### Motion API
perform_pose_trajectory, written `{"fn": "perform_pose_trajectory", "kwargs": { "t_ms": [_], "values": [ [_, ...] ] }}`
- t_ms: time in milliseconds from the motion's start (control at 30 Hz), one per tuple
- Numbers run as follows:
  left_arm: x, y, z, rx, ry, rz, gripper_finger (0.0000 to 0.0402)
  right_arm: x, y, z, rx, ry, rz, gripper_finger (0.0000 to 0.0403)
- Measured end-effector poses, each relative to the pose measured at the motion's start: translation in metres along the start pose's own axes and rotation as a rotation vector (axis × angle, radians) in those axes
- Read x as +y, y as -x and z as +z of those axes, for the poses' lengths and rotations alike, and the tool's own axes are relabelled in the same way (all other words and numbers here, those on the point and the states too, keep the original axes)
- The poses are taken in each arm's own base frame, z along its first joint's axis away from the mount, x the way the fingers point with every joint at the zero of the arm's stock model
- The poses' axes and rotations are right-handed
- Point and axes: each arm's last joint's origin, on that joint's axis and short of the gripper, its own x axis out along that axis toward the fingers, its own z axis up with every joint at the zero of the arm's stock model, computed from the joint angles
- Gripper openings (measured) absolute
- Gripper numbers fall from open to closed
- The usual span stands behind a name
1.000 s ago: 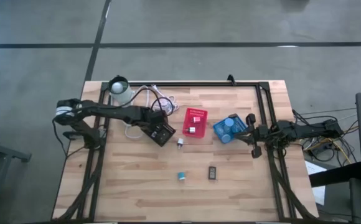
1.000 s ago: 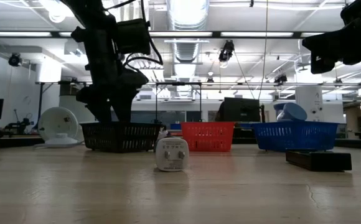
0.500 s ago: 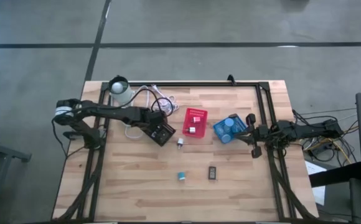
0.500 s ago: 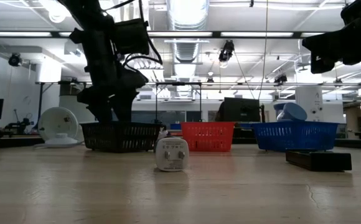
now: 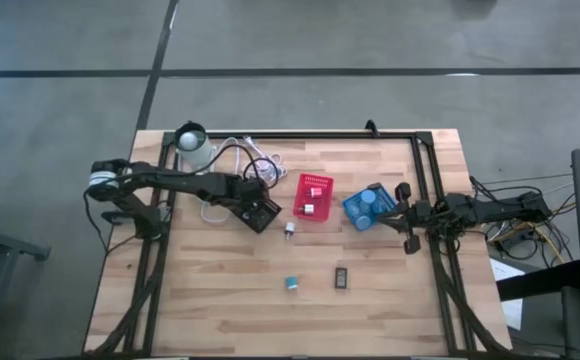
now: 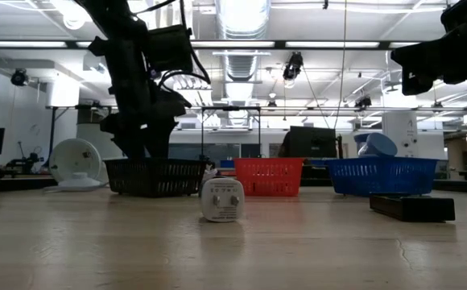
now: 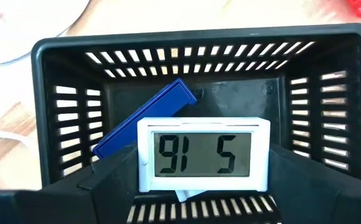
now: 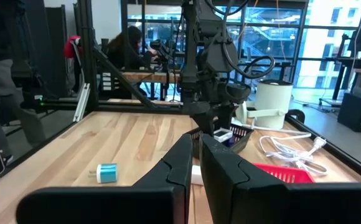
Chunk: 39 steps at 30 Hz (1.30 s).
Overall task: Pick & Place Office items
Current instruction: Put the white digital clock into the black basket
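Observation:
My left gripper [image 5: 255, 208] hangs over the black mesh bin [image 7: 56, 93] and is shut on a white digital clock [image 7: 203, 154] whose display faces the wrist camera. A flat blue item [image 7: 144, 121] leans on the bin's floor under the clock. A white adapter [image 5: 290, 229], a teal cylinder [image 5: 292, 284] and a black block [image 5: 340, 277] lie on the table nearer the front edge. My right gripper [image 5: 406, 215] waits shut above the table's right side, beside the blue bin [image 5: 366, 206]. My left gripper pinches the clock between its two fingers, one on each short end [image 7: 140, 163]. The fingers come from above, pointing down into the black bin. The clock sits level, face up, above the blue item; whether it touches the bin's floor I cannot tell.
The red bin [image 5: 313, 197] holds small white and pink pieces, and the blue bin holds pale-blue round pieces. A white lamp [image 5: 192, 145] with its looped cable [image 5: 255, 160] sits at the far left. A black frame rail [image 5: 425, 180] runs along the right side. People sit beyond the table [image 8: 127, 46].

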Motion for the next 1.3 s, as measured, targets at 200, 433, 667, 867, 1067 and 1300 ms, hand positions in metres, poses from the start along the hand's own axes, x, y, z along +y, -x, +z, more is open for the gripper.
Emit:
{"fn": "perform_pose_trajectory", "kwargs": {
  "t_ms": [200,433,667,867,1067,1300],
  "values": [
    [0.0,0.0,0.0,-0.001,-0.013,-0.001,0.0333,0.0,0.0,0.0,0.0,0.001,0.0,0.0029],
    [-0.001,-0.004,0.0,0.002,-0.018,0.008,0.0331,0.0,0.0,0.0,0.002,0.0,0.0,0.0029],
    [-0.002,0.001,0.003,-0.005,-0.055,0.02,0.0332,0.0,0.0,-0.001,0.006,-0.004,0.0,0.0029],
    [-0.006,0.03,0.016,-0.018,-0.063,-0.009,0.0332,0.0,0.0,-0.001,0.009,-0.004,0.001,0.0029],
    [-0.007,0.04,0.02,-0.014,-0.069,0.009,0.0332,0.0,0.0,-0.001,0.009,-0.011,0.001,0.0029],
    [-0.003,0.025,0.008,0.004,-0.033,0.02,0.0329,0.0,0.0,-0.001,0.009,-0.014,0.001,0.0029]
  ]
}}
